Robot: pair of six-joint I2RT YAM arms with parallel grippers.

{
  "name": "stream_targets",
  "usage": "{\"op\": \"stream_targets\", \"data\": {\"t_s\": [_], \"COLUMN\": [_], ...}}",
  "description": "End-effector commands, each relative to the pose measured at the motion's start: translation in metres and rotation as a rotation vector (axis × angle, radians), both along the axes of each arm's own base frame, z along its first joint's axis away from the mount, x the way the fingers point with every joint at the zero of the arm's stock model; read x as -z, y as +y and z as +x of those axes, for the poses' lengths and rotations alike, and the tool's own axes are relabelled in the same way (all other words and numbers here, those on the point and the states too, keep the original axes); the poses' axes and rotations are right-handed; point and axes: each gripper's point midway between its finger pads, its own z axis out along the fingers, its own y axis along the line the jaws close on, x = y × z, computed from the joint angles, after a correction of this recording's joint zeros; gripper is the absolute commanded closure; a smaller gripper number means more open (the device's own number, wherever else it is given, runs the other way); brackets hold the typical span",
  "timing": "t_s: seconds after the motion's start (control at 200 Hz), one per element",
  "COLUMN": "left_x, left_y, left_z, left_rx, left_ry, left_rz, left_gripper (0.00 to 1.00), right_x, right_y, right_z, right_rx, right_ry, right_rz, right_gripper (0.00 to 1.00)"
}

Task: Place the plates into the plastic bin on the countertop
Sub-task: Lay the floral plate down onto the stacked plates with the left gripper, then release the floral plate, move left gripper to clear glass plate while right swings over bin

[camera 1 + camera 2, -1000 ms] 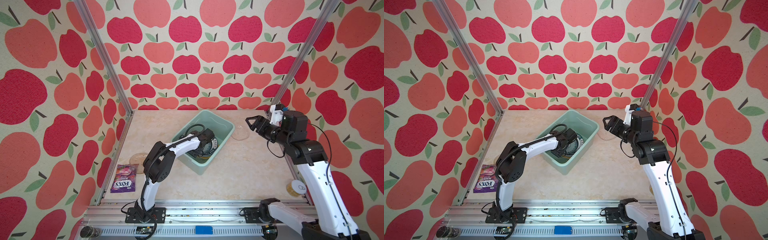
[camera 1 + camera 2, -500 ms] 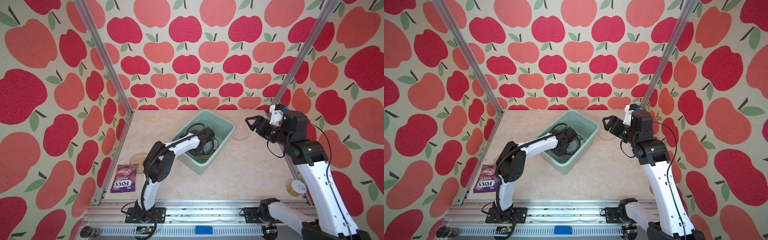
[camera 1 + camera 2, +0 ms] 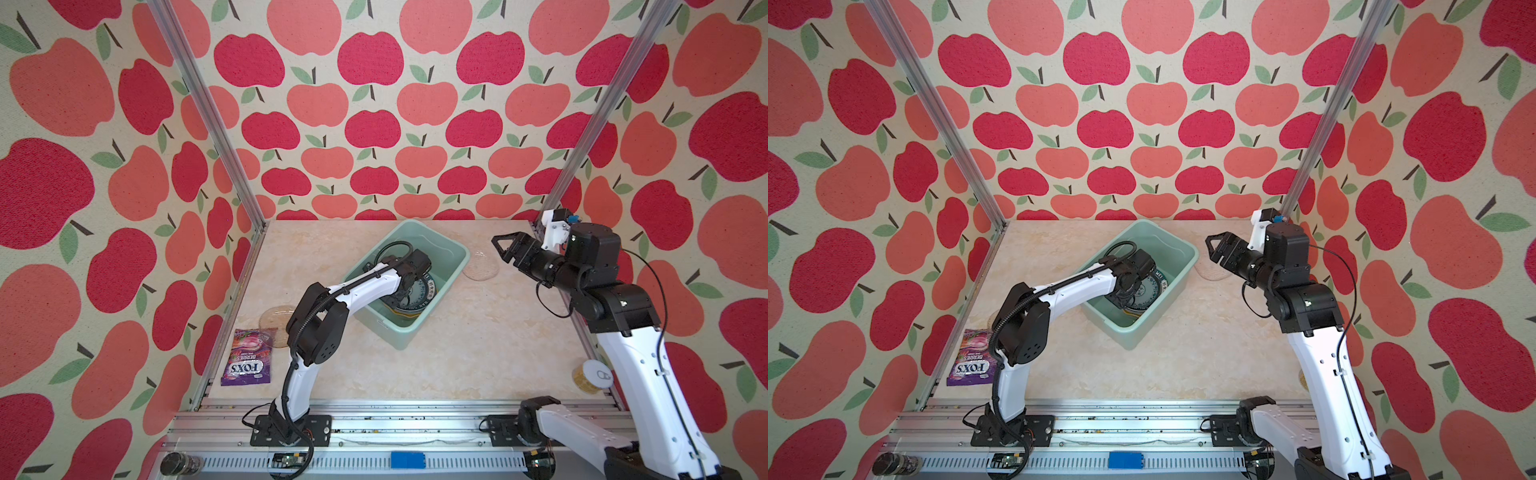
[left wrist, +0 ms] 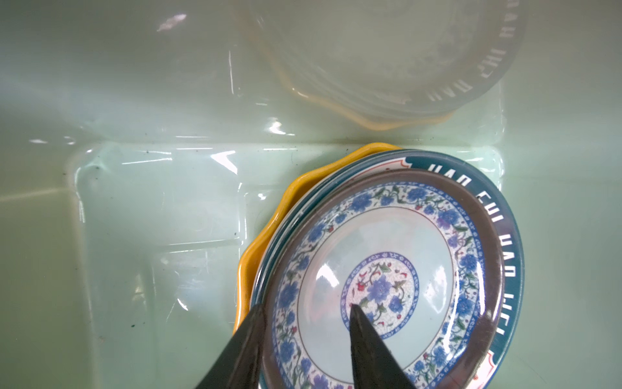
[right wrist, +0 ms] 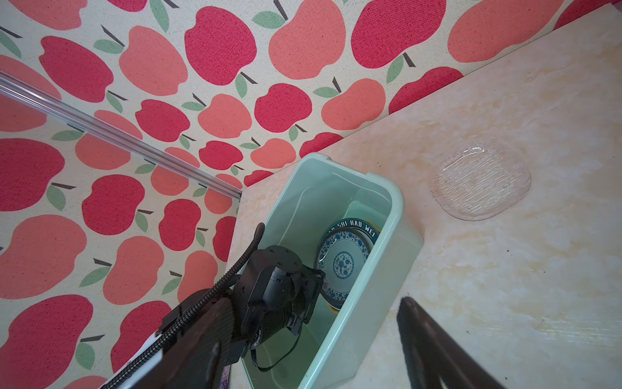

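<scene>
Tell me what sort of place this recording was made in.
Probably a staged robot test cell rather than a real kitchen: apple-print wall panels on aluminium posts, a marble-look countertop with a plastic bin of plates, and robot arms bolted to a front rail.

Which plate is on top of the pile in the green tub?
The small brown-rimmed plate with blue flowers; the teal lettered plate and yellow wavy plate lie under it.
</scene>
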Motion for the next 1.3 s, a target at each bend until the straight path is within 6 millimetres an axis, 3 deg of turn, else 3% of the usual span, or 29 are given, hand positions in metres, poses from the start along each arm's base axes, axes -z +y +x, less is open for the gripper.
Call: {"op": "stream_targets", "data": {"t_s": [0.0,0.75,0.89,1.051,1.196,1.296], "left_x": [0.003,-0.018,-0.061,-0.130,-0.203,-0.249], "left_y": [-0.002,-0.046,-0.054,-0.057,-0.050,-0.029], "left_z": [0.005,0.047,0.062,0.068,0.057,0.039], "left_rx": [0.028,0.161,0.283,0.498,0.694,0.767], "left_ry": [0.002,-0.176,-0.286,-0.414,-0.602,-0.728], "left_rz": [0.018,-0.153,-0.119,-0.016,0.108,0.152], "left_gripper": [0.56,0.47,0.39,0.16,0.06,0.03], "right_x": [0.005,0.008,0.005,-0.003,-0.007,-0.009], "right_y": [-0.003,-0.001,0.001,0.006,0.007,0.010], "right_z": [-0.006,-0.004,-0.005,-0.006,-0.008,-0.009], "right_rx": [0.003,-0.003,-0.016,-0.051,-0.075,-0.098], "right_ry": [0.019,0.031,0.021,-0.011,-0.030,-0.036], "right_rz": [0.001,0.011,0.014,0.013,-0.010,-0.017], "right_gripper": [0.20,0.19,0.17,0.13,0.10,0.10]}}
